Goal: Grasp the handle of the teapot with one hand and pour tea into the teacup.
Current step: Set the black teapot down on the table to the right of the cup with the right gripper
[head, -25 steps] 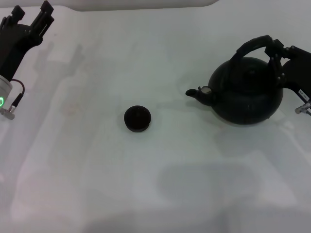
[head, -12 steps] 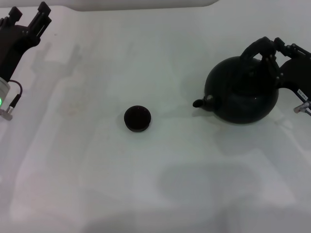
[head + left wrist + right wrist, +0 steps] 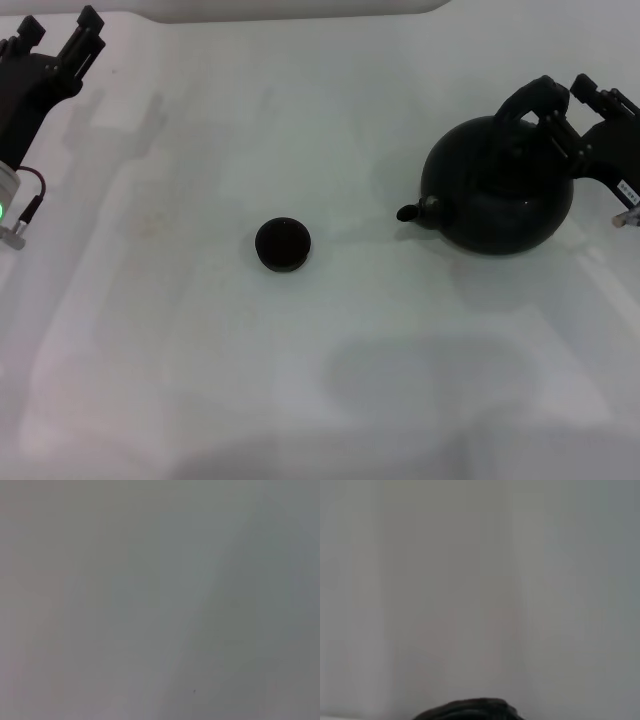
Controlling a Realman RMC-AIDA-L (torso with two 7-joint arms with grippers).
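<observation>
— Where's the teapot (image 3: 497,187) sitting?

— On the desk (image 3: 330,380), right side, spout pointing at the teacup (image 3: 283,244), well apart. My right gripper (image 3: 562,103) is loosening its fingers on the handle (image 3: 533,101).

— And the left?

— Left gripper (image 3: 60,38) is hanging far left, fingers apart.

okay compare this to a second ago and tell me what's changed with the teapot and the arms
The large round matte black teapot has swung its short spout downward and nearer its body, while its arched black handle shifted right. The right gripper remains at that handle, its wrist now slightly farther right. The small dark handleless teacup has not moved, and the left gripper stays parked at the far left.
</observation>
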